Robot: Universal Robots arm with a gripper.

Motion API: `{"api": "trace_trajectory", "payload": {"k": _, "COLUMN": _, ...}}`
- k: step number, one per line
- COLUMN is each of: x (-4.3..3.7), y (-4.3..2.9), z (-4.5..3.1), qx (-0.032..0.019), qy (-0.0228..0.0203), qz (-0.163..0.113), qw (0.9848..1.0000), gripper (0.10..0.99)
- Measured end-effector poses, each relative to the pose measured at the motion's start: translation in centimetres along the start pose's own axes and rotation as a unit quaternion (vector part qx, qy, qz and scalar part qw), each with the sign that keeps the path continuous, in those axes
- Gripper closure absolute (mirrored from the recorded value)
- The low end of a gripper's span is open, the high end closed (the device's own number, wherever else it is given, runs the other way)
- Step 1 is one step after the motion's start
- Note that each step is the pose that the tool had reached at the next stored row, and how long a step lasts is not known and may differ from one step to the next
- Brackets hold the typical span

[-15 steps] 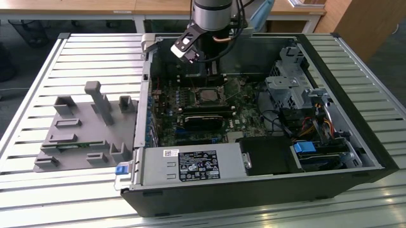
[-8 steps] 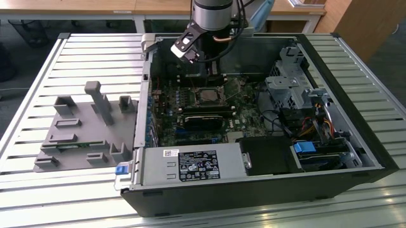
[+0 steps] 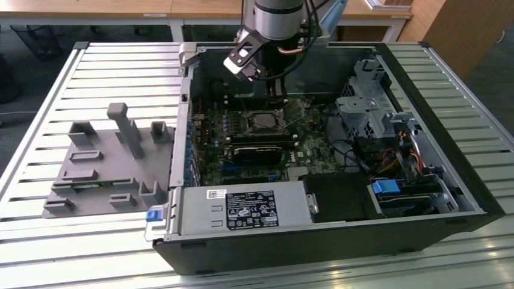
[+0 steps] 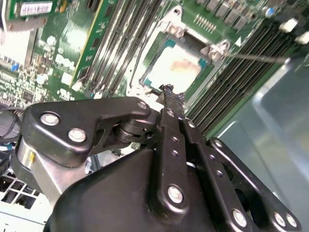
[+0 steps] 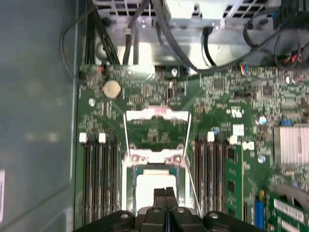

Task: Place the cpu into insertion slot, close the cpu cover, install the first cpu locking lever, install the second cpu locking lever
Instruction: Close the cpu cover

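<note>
The cpu lies flat in the insertion slot, its pale top also visible in the second wrist view. The cpu cover is swung open away from the socket, with green board showing through its window. Thin wire levers stand free beside the socket, and one rod reaches out to the side. My gripper hangs just above the socket's edge with its black fingers pressed together and nothing between them. From outside, the gripper sits low inside the case behind the socket.
The open computer case lies on a slatted metal table. A grey fixture block stands to the exterior view's left. Memory slots flank the socket. A black card, drive cage and cables crowd the case.
</note>
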State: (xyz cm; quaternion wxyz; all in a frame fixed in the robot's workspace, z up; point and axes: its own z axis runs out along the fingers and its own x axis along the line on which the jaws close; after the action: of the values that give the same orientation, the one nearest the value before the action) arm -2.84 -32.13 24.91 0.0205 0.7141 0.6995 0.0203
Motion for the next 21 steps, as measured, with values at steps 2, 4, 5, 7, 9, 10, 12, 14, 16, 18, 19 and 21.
{"api": "trace_trajectory", "payload": {"k": 2, "x": 0.01, "y": 0.67, "z": 0.04, "qx": 0.0041, "qy": -0.0001, "qz": 0.000, "qw": 1.0000, "gripper": 0.980}}
{"api": "trace_trajectory", "payload": {"k": 4, "x": 0.01, "y": 0.95, "z": -0.06, "qx": 0.0082, "qy": -0.0004, "qz": 0.000, "qw": 1.0000, "gripper": 0.980}}
{"api": "trace_trajectory", "payload": {"k": 5, "x": 0.01, "y": 0.99, "z": -0.23, "qx": 0.0086, "qy": -0.0003, "qz": 0.000, "qw": 1.0000, "gripper": 0.980}}
{"api": "trace_trajectory", "payload": {"k": 7, "x": 0.02, "y": 1.03, "z": -0.56, "qx": 0.0087, "qy": -0.0002, "qz": 0.000, "qw": 1.0000, "gripper": 0.980}}
{"api": "trace_trajectory", "payload": {"k": 9, "x": 0.02, "y": 1.16, "z": -0.59, "qx": 0.0086, "qy": 0.0000, "qz": -0.002, "qw": 1.0000, "gripper": 0.980}}
{"api": "trace_trajectory", "payload": {"k": 10, "x": 0.03, "y": 1.31, "z": -0.58, "qx": 0.0087, "qy": 0.0001, "qz": -0.003, "qw": 1.0000, "gripper": 0.980}}
{"api": "trace_trajectory", "payload": {"k": 12, "x": 0.03, "y": 1.72, "z": -0.56, "qx": 0.0090, "qy": 0.0001, "qz": -0.005, "qw": 0.9999, "gripper": 0.980}}
{"api": "trace_trajectory", "payload": {"k": 14, "x": 0.04, "y": 2.14, "z": -0.53, "qx": 0.0091, "qy": 0.0002, "qz": -0.007, "qw": 0.9999, "gripper": 0.980}}
{"api": "trace_trajectory", "payload": {"k": 16, "x": 0.05, "y": 2.50, "z": -0.51, "qx": 0.0092, "qy": 0.0002, "qz": -0.009, "qw": 0.9999, "gripper": 0.980}}
{"api": "trace_trajectory", "payload": {"k": 18, "x": 0.06, "y": 2.80, "z": -0.49, "qx": 0.0092, "qy": 0.0003, "qz": -0.010, "qw": 0.9999, "gripper": 0.980}}
{"api": "trace_trajectory", "payload": {"k": 19, "x": 0.06, "y": 2.94, "z": -0.48, "qx": 0.0092, "qy": 0.0003, "qz": -0.011, "qw": 0.9999, "gripper": 0.980}}
{"api": "trace_trajectory", "payload": {"k": 21, "x": 0.07, "y": 3.21, "z": -0.47, "qx": 0.0092, "qy": 0.0004, "qz": -0.014, "qw": 0.9999, "gripper": 0.980}}
